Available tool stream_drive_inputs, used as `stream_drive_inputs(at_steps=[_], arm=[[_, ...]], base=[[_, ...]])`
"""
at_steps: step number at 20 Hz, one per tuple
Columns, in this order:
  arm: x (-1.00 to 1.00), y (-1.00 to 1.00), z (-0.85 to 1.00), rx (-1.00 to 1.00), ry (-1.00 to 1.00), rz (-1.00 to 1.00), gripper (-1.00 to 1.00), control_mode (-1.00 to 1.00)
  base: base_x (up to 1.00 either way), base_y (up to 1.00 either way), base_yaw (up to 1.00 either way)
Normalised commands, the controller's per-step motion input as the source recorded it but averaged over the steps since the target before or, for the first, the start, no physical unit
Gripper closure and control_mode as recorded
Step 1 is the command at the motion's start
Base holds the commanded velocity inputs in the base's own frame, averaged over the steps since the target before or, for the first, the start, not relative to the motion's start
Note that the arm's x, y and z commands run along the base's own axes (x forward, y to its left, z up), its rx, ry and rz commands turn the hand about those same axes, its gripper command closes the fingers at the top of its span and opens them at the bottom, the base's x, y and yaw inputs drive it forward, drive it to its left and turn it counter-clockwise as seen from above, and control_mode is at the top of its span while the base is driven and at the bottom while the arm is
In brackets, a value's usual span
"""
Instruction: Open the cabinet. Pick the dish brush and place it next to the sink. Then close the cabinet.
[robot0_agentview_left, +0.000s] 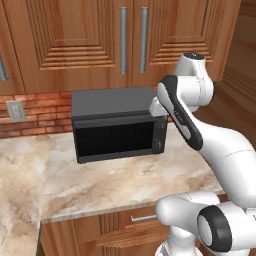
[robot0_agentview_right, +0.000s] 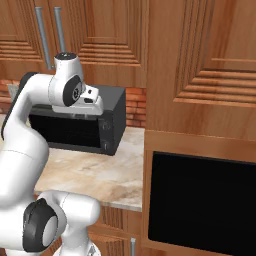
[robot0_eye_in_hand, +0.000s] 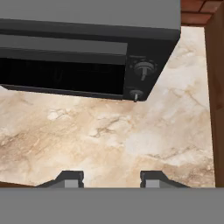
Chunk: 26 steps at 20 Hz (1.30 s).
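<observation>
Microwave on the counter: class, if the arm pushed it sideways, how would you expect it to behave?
The microwave is a broad, boxy black appliance resting flat on the marble counter, so it would probably slide rather than tip. It looks heavy and rigid, unlikely to flex. The smooth stone may let it skid once moving.

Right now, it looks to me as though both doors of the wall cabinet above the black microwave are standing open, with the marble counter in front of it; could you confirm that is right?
Not quite: the cabinet doors are both shut, their silver bar handles side by side, as the left base view shows. The rest holds: it hangs above the black microwave, with the marble counter in front.
</observation>
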Motion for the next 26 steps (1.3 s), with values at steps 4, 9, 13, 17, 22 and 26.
stream_drive_inputs(at_steps=[4, 9, 13, 17, 22, 26], arm=[[-0.12, 0.15, 0.00, 0.00, -0.04, 0.00, -1.00, -1.00], [-0.26, 0.37, 0.10, 0.00, -0.17, 0.00, -1.00, -1.00], [-0.19, 0.34, 0.13, 0.00, -0.19, 0.00, -1.00, -1.00], [-0.31, 0.12, 0.13, 0.00, -0.17, 0.00, -1.00, -1.00], [-0.20, 0.00, 0.17, 0.00, -0.08, 0.00, -1.00, -1.00], [-0.09, 0.00, 0.16, 0.00, -0.05, 0.00, -1.00, -1.00]], base=[[0.00, 0.00, 0.00], [0.00, 0.00, 0.00], [0.00, 0.00, 0.00], [0.00, 0.00, 0.00], [0.00, 0.00, 0.00], [0.00, 0.00, 0.00]])
